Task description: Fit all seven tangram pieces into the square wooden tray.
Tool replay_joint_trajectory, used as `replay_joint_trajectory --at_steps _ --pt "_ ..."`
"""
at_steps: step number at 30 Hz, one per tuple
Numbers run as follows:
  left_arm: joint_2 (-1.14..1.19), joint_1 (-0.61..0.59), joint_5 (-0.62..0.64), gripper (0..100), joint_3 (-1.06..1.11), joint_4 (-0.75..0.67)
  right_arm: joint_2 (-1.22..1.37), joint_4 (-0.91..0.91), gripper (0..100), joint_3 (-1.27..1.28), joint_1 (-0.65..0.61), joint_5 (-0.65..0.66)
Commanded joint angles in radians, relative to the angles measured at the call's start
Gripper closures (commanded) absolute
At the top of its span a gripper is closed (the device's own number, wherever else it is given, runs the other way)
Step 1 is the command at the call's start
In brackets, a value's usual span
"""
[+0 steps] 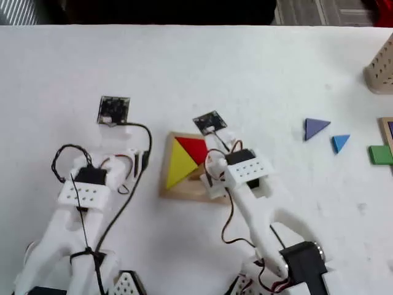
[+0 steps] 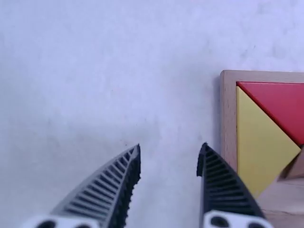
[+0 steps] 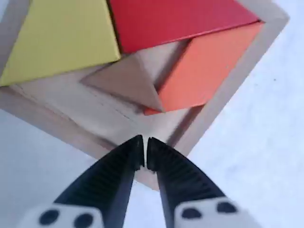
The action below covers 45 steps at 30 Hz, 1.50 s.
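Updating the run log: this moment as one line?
tray: yellow piece, red piece, orange piece in; left end effector: open, beside tray; right end effector: shut, above tray rim; blue triangle: loose on table

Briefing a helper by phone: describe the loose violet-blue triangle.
Find the wooden tray mid-table. On the right arm's side of it lie two loose triangles. The violet-blue triangle is bigger and darker than the sky-blue triangle beside it.
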Motion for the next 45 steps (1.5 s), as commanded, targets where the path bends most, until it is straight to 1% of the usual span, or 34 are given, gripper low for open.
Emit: replay_joint_trajectory --at_steps 1,5,13,19,24,31,34,37,40,45 --pt "-0.019 -0.01 0.009 80 -0.055 -0.017 0.035 -0.051 98.1 -0.023 -0.013 -0.006" --pt "-0.022 -0.01 0.009 80 -0.055 -0.015 0.105 -0.061 98.1 -0.071 0.01 -0.015" --pt "-0.024 -0.01 0.009 80 -0.055 -0.014 0.102 -0.097 98.1 -0.127 0.088 -0.017" --pt "-0.024 -0.01 0.008 80 -0.055 -0.014 0.101 -0.108 98.1 -0.144 0.087 -0.018" --pt "-0.024 -0.01 0.008 80 -0.055 -0.014 0.104 -0.071 98.1 -0.186 0.084 -0.069" --pt "-0.024 -0.01 0.008 80 -0.055 -0.014 0.111 -0.139 98.1 -0.21 0.064 -0.069" --pt "-0.024 -0.01 0.008 80 -0.055 -0.014 0.111 -0.14 98.1 -0.209 0.059 -0.064" --pt "-0.024 -0.01 0.008 80 -0.055 -0.014 0.102 -0.122 98.1 -0.207 0.068 -0.071" --pt "-0.025 -0.01 0.008 80 -0.055 -0.014 0.094 -0.054 98.1 -0.216 0.09 -0.071" --pt "-0.025 -0.01 0.008 80 -0.055 -0.014 0.068 -0.013 98.1 -0.176 0.079 -0.064"
